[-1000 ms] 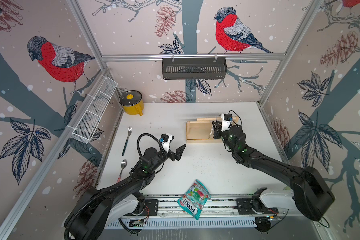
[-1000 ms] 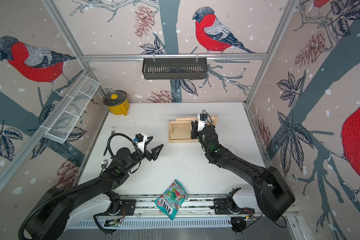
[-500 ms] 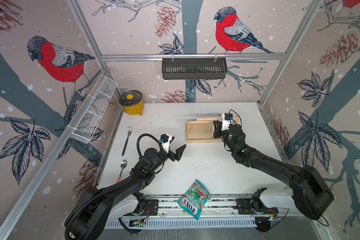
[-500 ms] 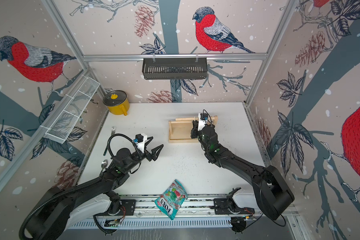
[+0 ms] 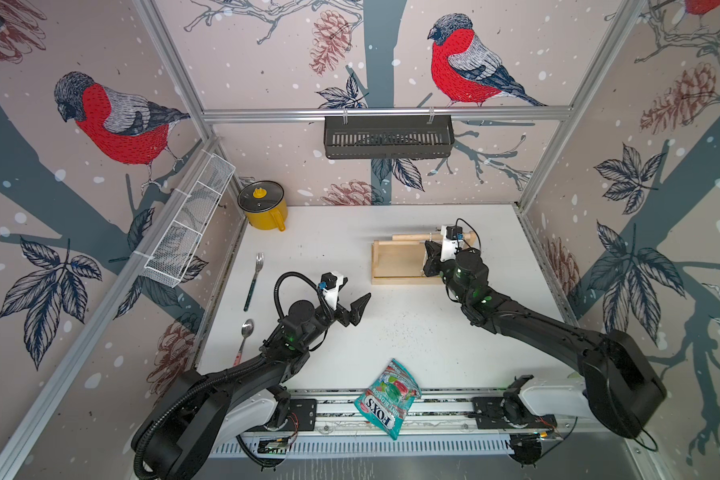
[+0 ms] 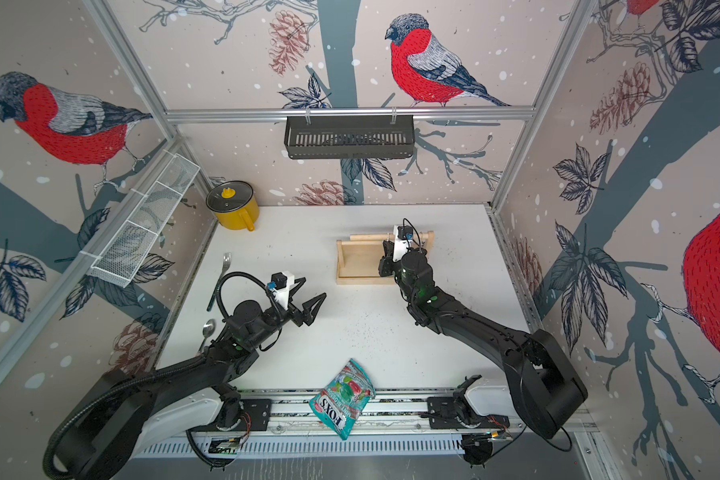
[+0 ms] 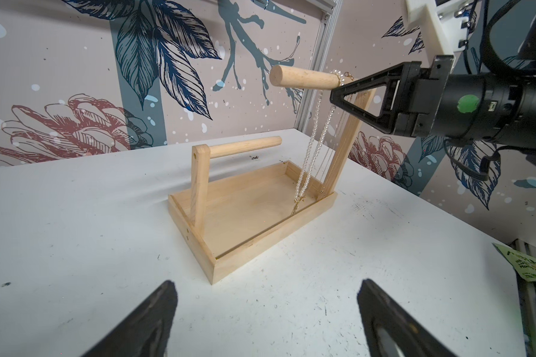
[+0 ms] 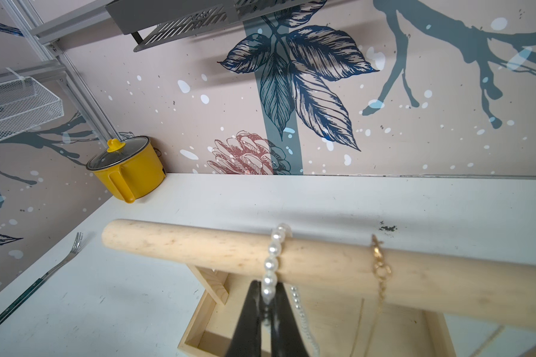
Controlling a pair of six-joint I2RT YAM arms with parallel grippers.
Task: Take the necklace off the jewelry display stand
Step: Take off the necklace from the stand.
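The pale wooden jewelry display stand (image 5: 404,262) (image 6: 362,262) stands at the back right of the table, its tray base (image 7: 245,216) on the white top. A white pearl necklace (image 7: 314,145) (image 8: 271,262) hangs over the upper dowel (image 8: 198,247), and a thin gold chain (image 8: 381,269) hangs beside it. Just under the dowel, my right gripper (image 8: 266,296) (image 5: 428,259) is shut on the pearl strand. Its black tip (image 7: 334,95) touches the pearls in the left wrist view. My left gripper (image 7: 266,309) (image 5: 360,309) hovers open and empty over the table, in front of the stand.
A yellow lidded pot (image 5: 262,205) sits in the back left corner. A fork (image 5: 253,282) and a spoon (image 5: 244,336) lie along the left edge. A candy bag (image 5: 387,397) rests at the front edge. A white wire basket (image 5: 188,224) and a black shelf (image 5: 387,137) hang on the walls.
My right gripper's jaws have closed onto the pearl strand below the dowel. The left arm has not moved.
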